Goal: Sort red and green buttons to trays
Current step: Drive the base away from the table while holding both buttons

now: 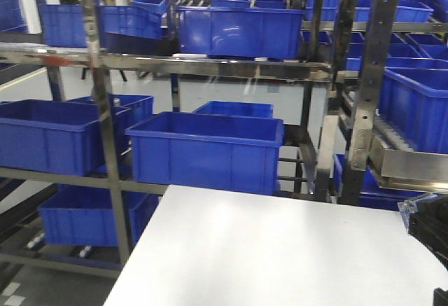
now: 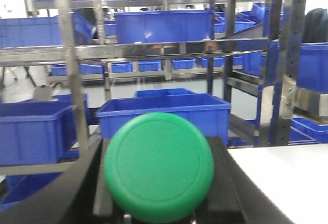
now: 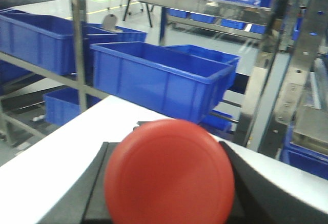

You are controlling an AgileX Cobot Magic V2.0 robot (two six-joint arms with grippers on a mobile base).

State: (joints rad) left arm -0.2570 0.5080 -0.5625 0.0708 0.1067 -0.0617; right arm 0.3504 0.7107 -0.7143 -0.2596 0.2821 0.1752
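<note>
Now the left tool (image 2: 159,211) is closed around a green button (image 2: 159,166), and the right tool (image 3: 169,208) around a red button (image 3: 169,170), both lifted near the tabletop (image 1: 280,250). No trays are visible, so a button may land in the wrong colour.

green button (image 2: 159,166), red button (image 3: 169,171), blue crates (image 1: 206,152), white table (image 1: 280,250), silver rack (image 1: 103,110)

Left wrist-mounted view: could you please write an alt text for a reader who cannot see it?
A round green plastic button cap fills the lower centre, held between the dark jaws of the left gripper. Behind it stand metal shelving racks loaded with deep blue plastic crates; a white table corner shows at lower right.
</note>
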